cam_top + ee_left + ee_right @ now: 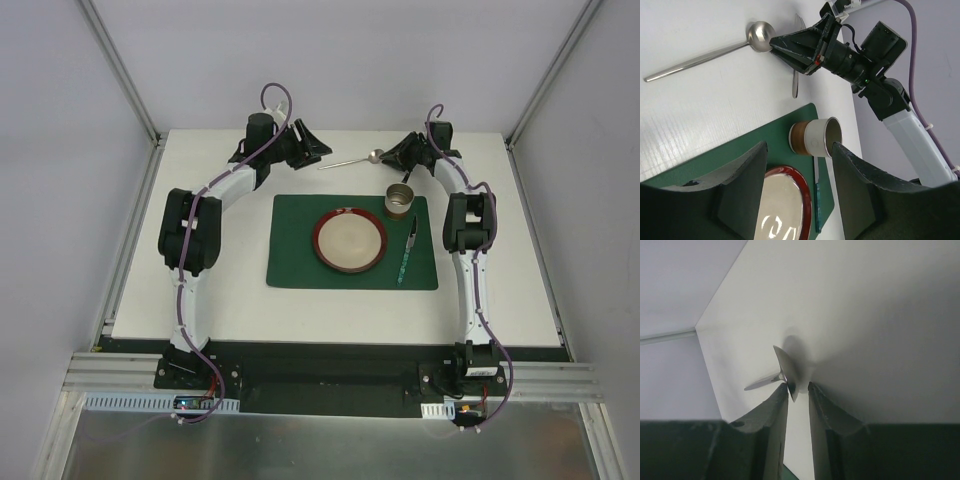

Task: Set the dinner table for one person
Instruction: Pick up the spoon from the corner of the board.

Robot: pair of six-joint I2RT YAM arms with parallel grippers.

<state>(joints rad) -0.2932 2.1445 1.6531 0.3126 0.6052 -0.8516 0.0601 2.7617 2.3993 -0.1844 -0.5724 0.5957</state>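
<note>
On the dinner table, narrow right gripper touches shiny spoon; left gripper wide.

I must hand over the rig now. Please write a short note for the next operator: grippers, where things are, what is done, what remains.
Left gripper: open, empty, over the far side of the dinner table.
Right gripper: jaws narrow at the spoon's bowl, above a silver utensil lying beyond the placemat; grip not confirmed.
Spoon: its bowl at the right gripper's fingertips, grip not confirmed.
Done: plate on the placemat, cup at its far right corner, teal-handled utensil right of the plate.
Left: probably bring the spoon and silver utensil to the placemat.
</note>
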